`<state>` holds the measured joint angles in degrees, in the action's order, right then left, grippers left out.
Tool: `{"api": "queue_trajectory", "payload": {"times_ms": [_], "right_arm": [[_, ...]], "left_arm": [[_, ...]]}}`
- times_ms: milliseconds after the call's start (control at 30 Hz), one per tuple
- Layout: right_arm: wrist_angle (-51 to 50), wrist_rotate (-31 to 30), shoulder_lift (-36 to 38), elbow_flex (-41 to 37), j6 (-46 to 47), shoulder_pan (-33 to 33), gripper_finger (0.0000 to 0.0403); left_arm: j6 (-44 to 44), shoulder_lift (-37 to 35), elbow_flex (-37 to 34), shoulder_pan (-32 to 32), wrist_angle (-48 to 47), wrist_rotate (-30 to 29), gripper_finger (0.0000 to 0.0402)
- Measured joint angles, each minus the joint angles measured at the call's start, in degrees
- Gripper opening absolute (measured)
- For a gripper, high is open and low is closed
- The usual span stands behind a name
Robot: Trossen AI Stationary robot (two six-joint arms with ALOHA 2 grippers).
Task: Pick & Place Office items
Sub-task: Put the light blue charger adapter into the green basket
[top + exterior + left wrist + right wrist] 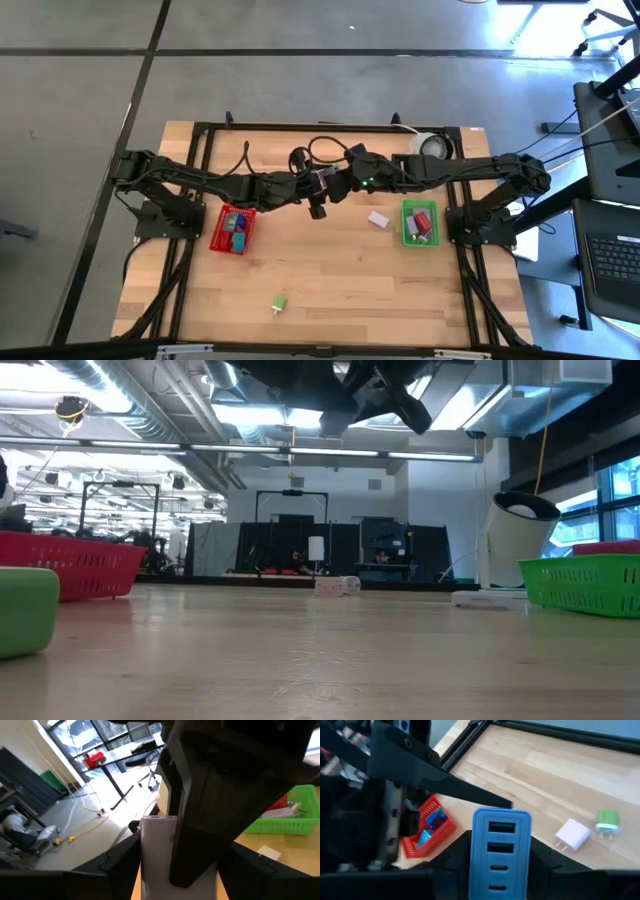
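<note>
The two arms meet above the middle of the table (pixel 330 285), well clear of the wood, and the work is between them. The right gripper (pixel 501 842) is clenched on a blue block (pixel 501 852) – one of the office items, with a column of dark slots down its face – and its two dark fingers (pixel 462 850) press on the block's sides, so that the piece stands upright between them in the right wrist view. The left gripper (pixel 177 870) is at the same piece from the other side: in its wrist view the pale back of the block sits right in front of it, half covered by one broad dark finger of the right gripper. Whether the left gripper is grasping the block or has released it cannot be told. The other items lie below. A small white block (pixel 378 219) rests on the bare wood just beside the green tray (pixel 405 222), which holds red and grey pieces (pixel 423 224). The red tray (pixel 218 230) under the left arm holds teal and red pieces (pixel 238 224). A green block (pixel 279 302) lies alone near the front edge of the table, well apart from both trays – and a white roll (pixel 432 144) sits at the far edge behind the right arm.
</note>
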<state>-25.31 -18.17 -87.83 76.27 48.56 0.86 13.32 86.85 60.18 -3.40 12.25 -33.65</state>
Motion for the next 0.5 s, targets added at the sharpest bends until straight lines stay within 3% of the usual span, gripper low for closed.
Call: {"api": "queue_trajectory", "payload": {"times_ms": [300, 500], "right_arm": [[-0.76, -0.15, 0.93, -0.05, -4.48, -0.11, 0.0122], [-8.66, -0.63, 3.01, -0.07, -7.14, -1.71, 0.0122]], "left_arm": [[-10.49, -0.09, 0.00, -0.04, 0.11, 0.02, 0.0261], [-22.81, -0.13, 0.00, 0.13, 0.11, 2.20, 0.0277]]}}
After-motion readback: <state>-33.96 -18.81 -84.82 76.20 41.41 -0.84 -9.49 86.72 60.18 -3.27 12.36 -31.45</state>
